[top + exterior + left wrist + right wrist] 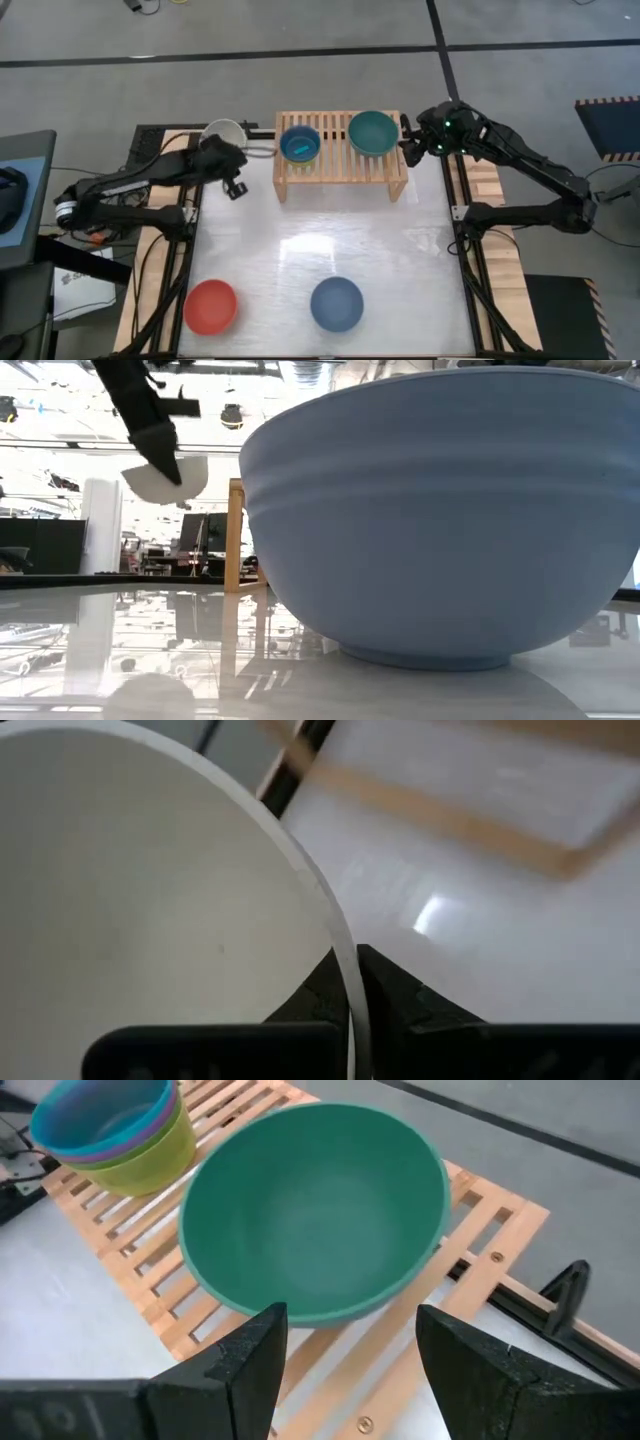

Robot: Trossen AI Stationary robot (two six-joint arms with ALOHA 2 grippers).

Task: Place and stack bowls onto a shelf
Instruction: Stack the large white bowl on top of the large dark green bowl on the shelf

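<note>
My left gripper (228, 152) is shut on the white bowl (224, 133), held in the air just off the left end of the pale wooden shelf (340, 172). On the shelf's slats sit a stack of bowls (110, 1130), cyan on top and lime green at the bottom, and the dark teal bowl (315, 1210) on its base. My right gripper (350, 1355) is open at the shelf's right end, its fingers apart in front of the teal bowl without touching it. The red bowl (210, 306) and the slate blue bowl (336, 303) rest on the table near its near edge. My left gripper pinches the white bowl's rim (345, 970), one finger (310, 995) inside the bowl and the other outside its wall. In the low view the white bowl (165, 475) hangs lifted clear of the table, about level with the shelf's top.
The slate blue bowl (440, 510) stands right before the low camera and hides most of the shelf; only one shelf leg (235, 535) shows there. Free table (330, 240) lies between the shelf and the two near bowls. Black frame rails run along both table sides.
</note>
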